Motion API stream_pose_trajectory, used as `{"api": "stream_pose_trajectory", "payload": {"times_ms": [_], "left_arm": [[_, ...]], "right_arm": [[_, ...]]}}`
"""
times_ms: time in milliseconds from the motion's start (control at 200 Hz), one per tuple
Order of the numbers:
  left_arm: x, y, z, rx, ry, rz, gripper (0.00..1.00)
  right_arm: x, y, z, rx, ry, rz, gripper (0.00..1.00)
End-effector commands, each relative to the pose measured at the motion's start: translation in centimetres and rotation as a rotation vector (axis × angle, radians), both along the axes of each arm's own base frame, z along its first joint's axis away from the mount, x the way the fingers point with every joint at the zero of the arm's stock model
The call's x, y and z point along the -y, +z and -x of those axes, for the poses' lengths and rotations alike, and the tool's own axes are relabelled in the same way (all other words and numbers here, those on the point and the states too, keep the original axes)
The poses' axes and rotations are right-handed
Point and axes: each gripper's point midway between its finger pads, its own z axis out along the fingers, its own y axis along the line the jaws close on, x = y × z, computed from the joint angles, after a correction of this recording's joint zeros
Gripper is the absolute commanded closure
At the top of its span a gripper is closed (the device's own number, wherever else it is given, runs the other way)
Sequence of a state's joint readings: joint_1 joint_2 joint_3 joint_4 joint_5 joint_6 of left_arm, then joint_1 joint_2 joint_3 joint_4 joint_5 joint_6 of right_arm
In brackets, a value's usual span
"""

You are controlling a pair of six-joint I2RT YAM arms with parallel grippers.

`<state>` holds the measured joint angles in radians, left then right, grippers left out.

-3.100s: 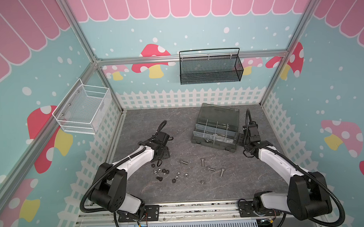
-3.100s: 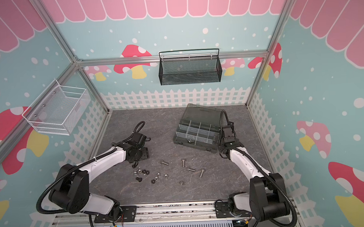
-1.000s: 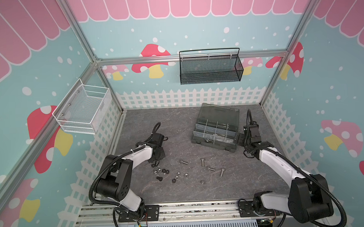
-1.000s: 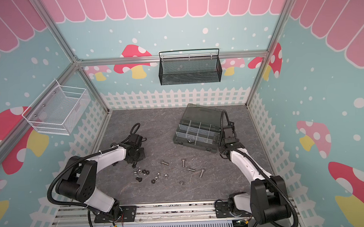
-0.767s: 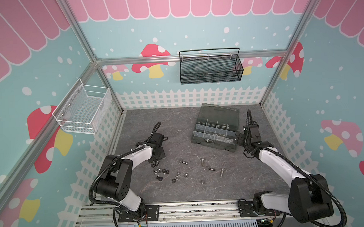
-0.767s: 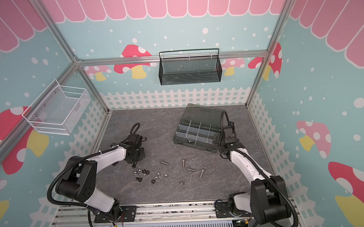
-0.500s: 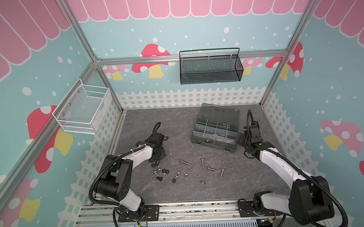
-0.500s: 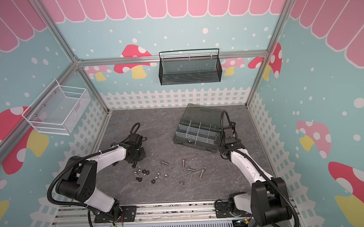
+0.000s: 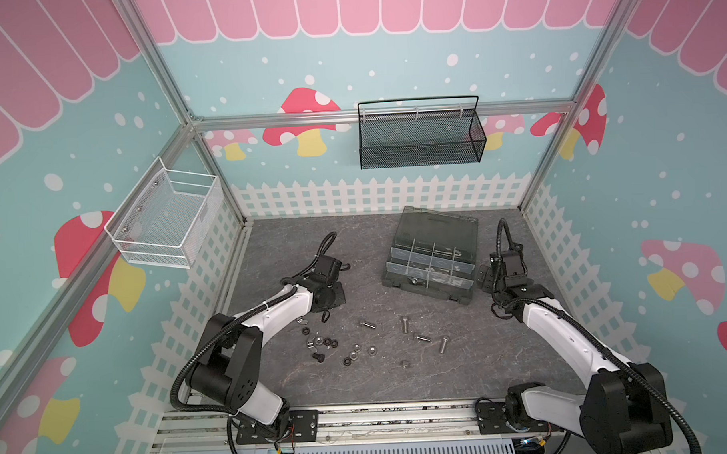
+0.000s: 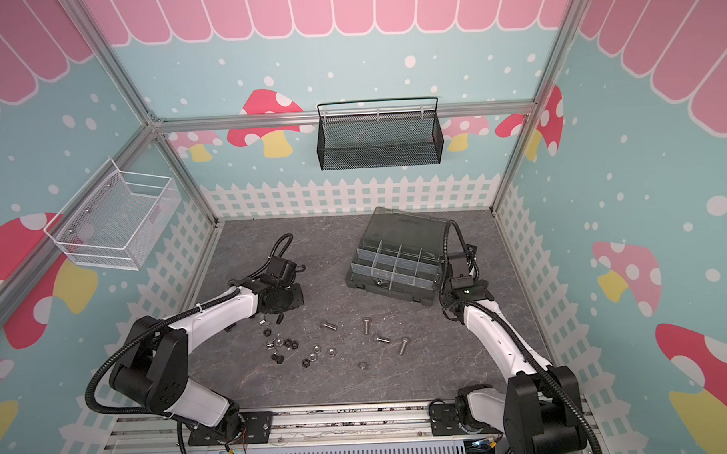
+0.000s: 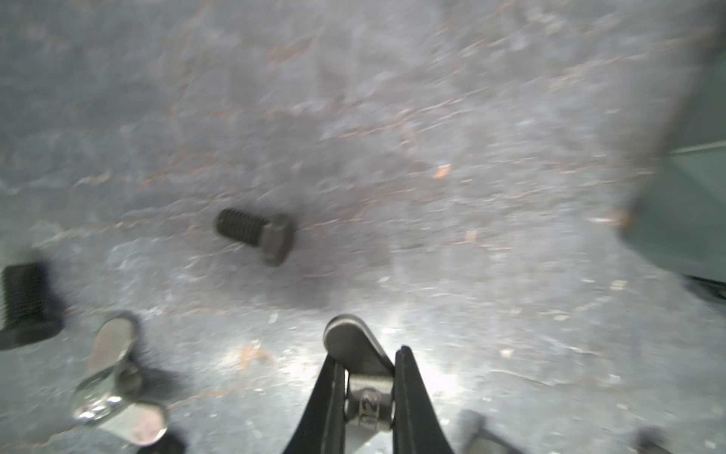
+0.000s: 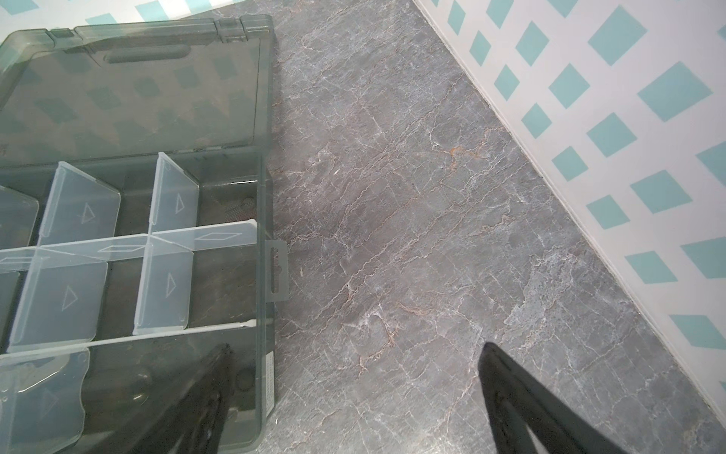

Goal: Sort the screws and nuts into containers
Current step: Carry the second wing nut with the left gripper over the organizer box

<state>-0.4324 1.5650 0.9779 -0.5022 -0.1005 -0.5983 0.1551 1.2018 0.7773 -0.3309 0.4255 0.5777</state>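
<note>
The left hand (image 11: 371, 367) is clamped on a small silver metal wing nut (image 11: 351, 344) close above the grey marbled counter (image 11: 432, 157). A short black hex-head screw (image 11: 255, 234) lies near. The right hand (image 12: 355, 348) gapes wide, holding nothing, at the end wall of the dark grey plastic organizer box (image 12: 264, 196). Loose silver screws (image 9: 405, 324) and nuts (image 9: 372, 351) lie scattered between the arms.

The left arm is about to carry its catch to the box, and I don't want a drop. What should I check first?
1. Left gripper shut on the silver wing nut: ok.
2. Nut lifted off the grey stone-look table: cannot tell.
3. Short black hex-head screw lies apart from the fingers: ok.
4. Dark grey plastic organizer box has its smoky hinged lid open: ok.
5. Right gripper open at the box's end wall: ok.
6. Which compartment takes nuts: cannot tell.
</note>
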Motion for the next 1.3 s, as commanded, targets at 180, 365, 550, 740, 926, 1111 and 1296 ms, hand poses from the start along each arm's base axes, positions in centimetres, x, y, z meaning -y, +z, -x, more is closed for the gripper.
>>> {"api": "stream_pose_trajectory", "payload": {"times_ms": [180, 365, 550, 740, 926, 1111, 1296], "left_arm": [[10.8, 4.8, -3.0, 0.131, -0.236, 0.092, 0.90], [17.5, 5.7, -4.4, 0.176, -0.391, 0.099, 0.90], [21.8, 5.8, -6.0, 0.232, -0.568, 0.068, 0.90], [23.8, 4.9, -6.2, 0.290, -0.819, -0.002, 0.90], [24.8, 3.6, -5.9, 0.316, -0.995, -0.056, 0.90], [24.9, 2.4, -6.1, 0.336, -1.096, -0.121, 0.89], [24.8, 1.8, -6.4, 0.342, -1.145, -0.168, 0.86]], "right_arm": [[-0.6, 0.2, 0.2, 0.034, 0.014, -0.058, 0.02], [-0.9, 0.1, 0.0, 0.034, 0.032, -0.064, 0.02], [-1.0, 0.4, 0.0, 0.045, 0.037, -0.067, 0.02], [-1.2, 0.4, -0.1, 0.045, 0.044, -0.076, 0.02], [-1.2, 0.6, 0.0, 0.055, 0.042, -0.082, 0.02], [-1.4, 0.7, 0.2, 0.061, 0.046, -0.096, 0.02], [-1.4, 1.2, 0.2, 0.075, 0.046, -0.103, 0.02]]}}
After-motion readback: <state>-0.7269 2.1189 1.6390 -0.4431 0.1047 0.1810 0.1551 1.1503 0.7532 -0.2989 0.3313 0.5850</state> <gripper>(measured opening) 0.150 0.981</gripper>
